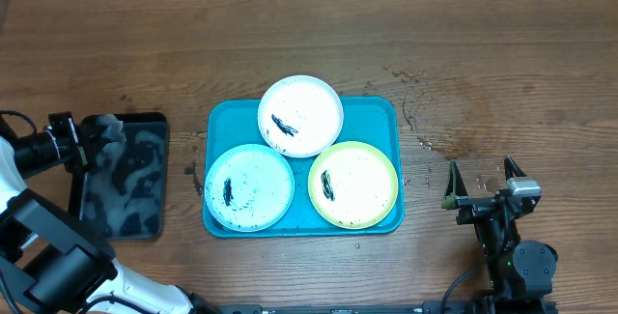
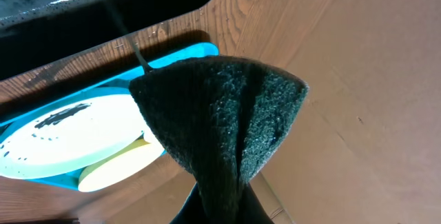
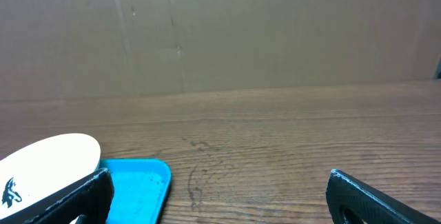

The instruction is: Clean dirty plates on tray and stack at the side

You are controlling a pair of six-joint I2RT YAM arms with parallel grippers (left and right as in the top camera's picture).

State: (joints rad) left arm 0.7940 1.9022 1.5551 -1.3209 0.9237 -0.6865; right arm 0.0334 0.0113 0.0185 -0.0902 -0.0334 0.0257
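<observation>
The turquoise tray (image 1: 375, 111) lies mid-table and carries three smeared plates: a white plate (image 1: 300, 115) at the back, a light blue plate (image 1: 249, 186) front left and a yellow-green rimmed plate (image 1: 353, 185) front right. My left gripper (image 1: 97, 140) hovers over the black tray, well left of the plates, shut on a dark scouring cloth (image 2: 219, 134). The left wrist view looks past the cloth to the turquoise tray (image 2: 180, 54), the light blue plate (image 2: 69, 134) and the yellow-green plate (image 2: 117, 169). My right gripper (image 1: 480, 181) stands open and empty, right of the tray. Its wrist view catches the white plate (image 3: 41, 165) and a tray corner (image 3: 141, 182).
A smaller black tray (image 1: 130, 193), wet and glossy, sits at the left near the table edge. Damp marks (image 1: 435, 111) stain the wood right of the turquoise tray. A cardboard wall (image 3: 220, 31) closes off the back.
</observation>
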